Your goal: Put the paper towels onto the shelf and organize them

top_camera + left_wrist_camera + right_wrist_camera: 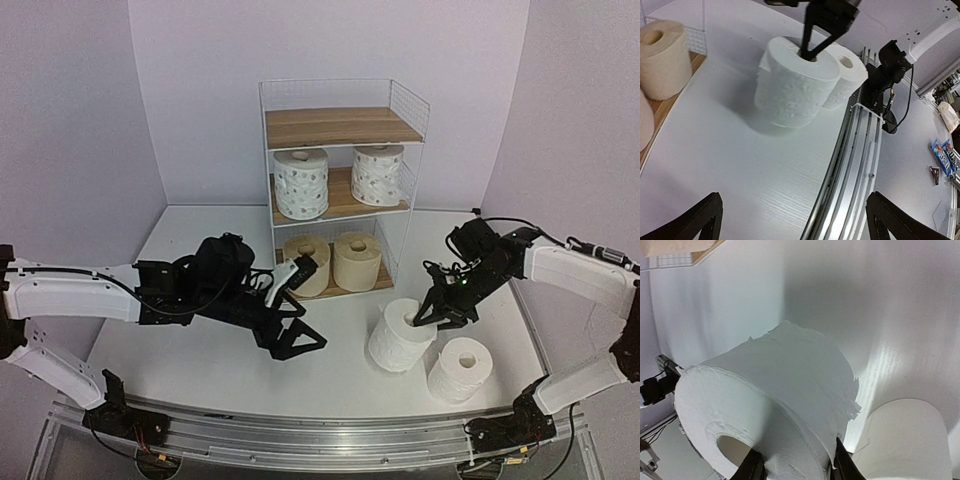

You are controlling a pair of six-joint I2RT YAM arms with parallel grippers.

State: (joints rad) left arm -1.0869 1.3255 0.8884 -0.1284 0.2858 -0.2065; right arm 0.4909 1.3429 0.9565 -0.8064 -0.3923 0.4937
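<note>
The shelf [340,127] stands at the back centre. Two dotted white rolls [301,183] sit on its middle board and two beige rolls [356,260] on its bottom board; the top board is bare. Two plain white rolls are at the right, one standing on the table and one held just above it. My right gripper [432,318] is shut on the wall of the nearer-centre plain roll [402,335], with one finger in its core; this grip also shows in the right wrist view [797,465] on the roll [780,390]. The other plain roll [461,369] stands beside it. My left gripper [295,335] is open and empty, well above the table.
A metal rail [300,440] runs along the table's near edge. In the left wrist view, a beige roll [660,57] is at the left and the two plain rolls [795,82] are ahead. Purple walls close in the back and sides.
</note>
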